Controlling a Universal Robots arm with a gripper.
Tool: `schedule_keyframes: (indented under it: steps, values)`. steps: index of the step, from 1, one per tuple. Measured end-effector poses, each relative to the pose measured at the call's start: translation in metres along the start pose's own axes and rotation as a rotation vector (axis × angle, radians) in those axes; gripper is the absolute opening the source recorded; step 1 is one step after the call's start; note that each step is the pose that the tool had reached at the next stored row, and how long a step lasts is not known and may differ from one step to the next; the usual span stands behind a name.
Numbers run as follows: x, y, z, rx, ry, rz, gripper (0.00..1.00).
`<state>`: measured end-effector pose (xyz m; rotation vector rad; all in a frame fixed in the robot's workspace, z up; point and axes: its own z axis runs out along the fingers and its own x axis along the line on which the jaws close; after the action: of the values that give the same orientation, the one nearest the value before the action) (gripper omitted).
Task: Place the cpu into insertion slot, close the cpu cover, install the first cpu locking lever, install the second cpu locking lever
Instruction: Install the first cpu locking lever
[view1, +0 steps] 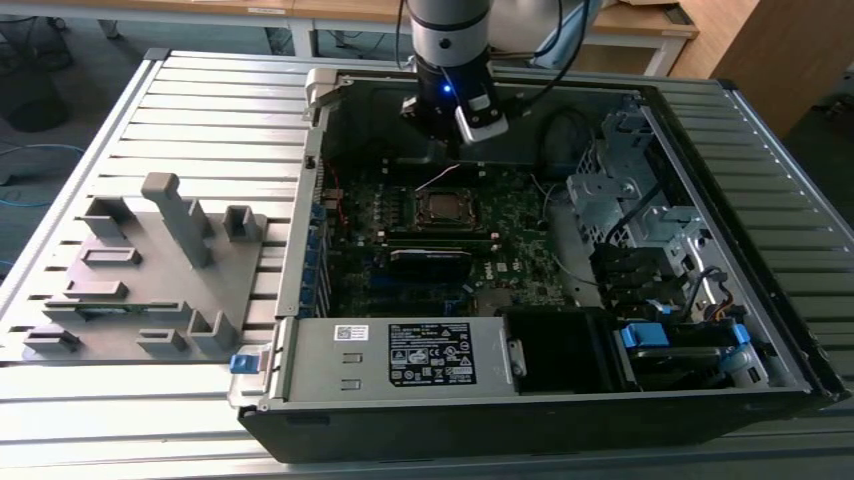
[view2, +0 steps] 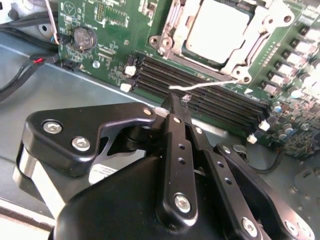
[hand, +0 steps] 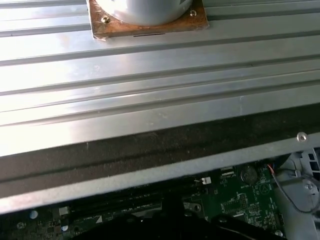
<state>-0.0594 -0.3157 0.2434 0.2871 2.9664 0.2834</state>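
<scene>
Your arm (view1: 447, 40) hangs in from 12 o'clock in the exterior view, its wrist poised over the back of the open computer case (view1: 534, 435). The fingers (view2: 172, 145) are pressed together, tips just short of a thin pale lever (view2: 200, 85). The cpu (view2: 217, 30) sits in the insertion slot (view1: 441, 222), at 6 o'clock from the wrist, with the cpu cover (view2: 235, 57) framing it.
</scene>
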Motion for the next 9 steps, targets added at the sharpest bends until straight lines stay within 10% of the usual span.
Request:
schedule_keyframes:
  steps: [9]
  values:
    - [0.0034, -0.0088, 0.0052, -0.0039, -0.0182, -0.003, 0.1]
